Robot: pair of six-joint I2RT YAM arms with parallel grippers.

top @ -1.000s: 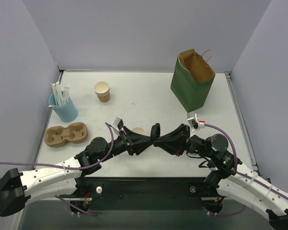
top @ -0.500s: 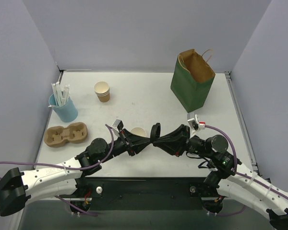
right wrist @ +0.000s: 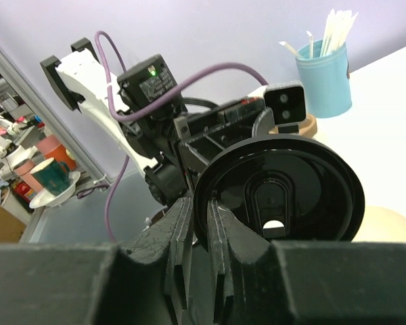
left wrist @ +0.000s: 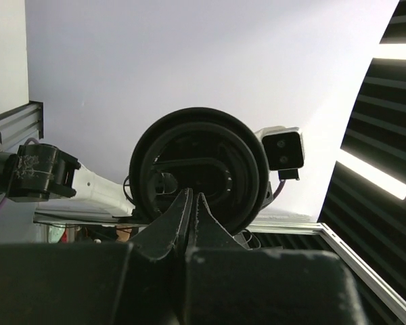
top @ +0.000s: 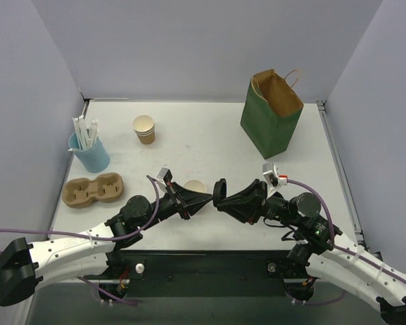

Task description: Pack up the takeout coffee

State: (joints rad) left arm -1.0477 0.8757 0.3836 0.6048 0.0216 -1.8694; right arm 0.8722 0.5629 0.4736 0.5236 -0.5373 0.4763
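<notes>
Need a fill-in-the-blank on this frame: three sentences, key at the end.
The right end effector pinches the round black plastic lid by its ____. The white wrapped straws stand in the ____ cylindrical cup. Both wells of the brown moulded-pulp cup carrier are ____.
Missing: rim; blue; empty.

A blue cup (top: 91,154) stuffed with white straws (top: 84,132) is seen at the left. A brown two-slot cup carrier (top: 93,189) is set just nearer. A lidless tan cup (top: 144,128) is stood farther back.
</notes>
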